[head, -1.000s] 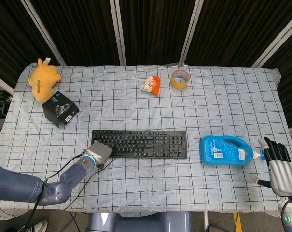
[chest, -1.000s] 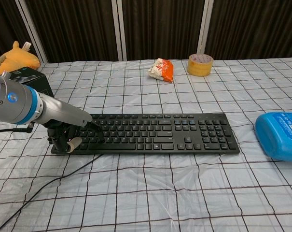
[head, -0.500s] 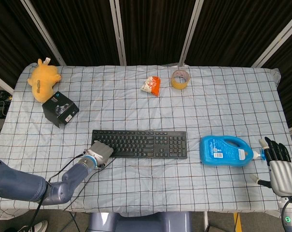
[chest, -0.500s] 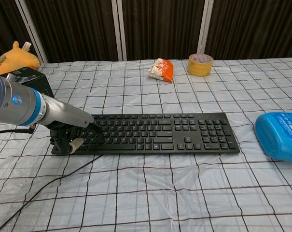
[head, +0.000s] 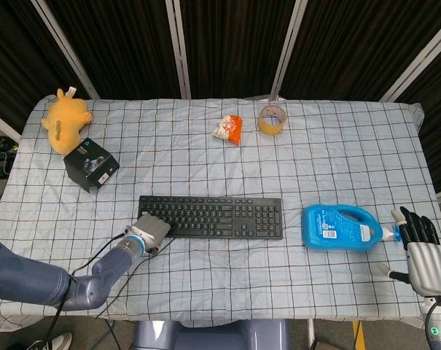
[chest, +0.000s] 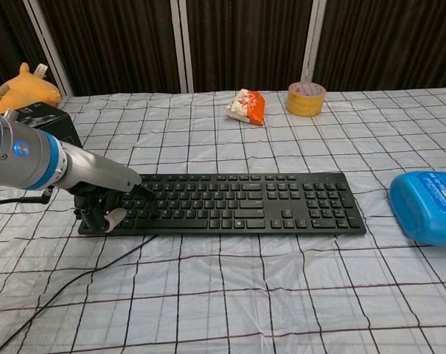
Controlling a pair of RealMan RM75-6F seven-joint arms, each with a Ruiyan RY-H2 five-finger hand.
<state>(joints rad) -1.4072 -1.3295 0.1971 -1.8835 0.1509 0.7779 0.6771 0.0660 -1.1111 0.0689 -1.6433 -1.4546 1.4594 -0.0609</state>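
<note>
Nearest us, our left hand (chest: 105, 209) rests curled on the left end of the black keyboard (chest: 230, 203), apparently gripping its edge, while our right hand (head: 422, 251) lies empty, fingers apart, beside the blue detergent bottle (head: 338, 227) lying flat; farther off sit a snack packet (chest: 246, 105) and tape roll (chest: 306, 98).
</note>
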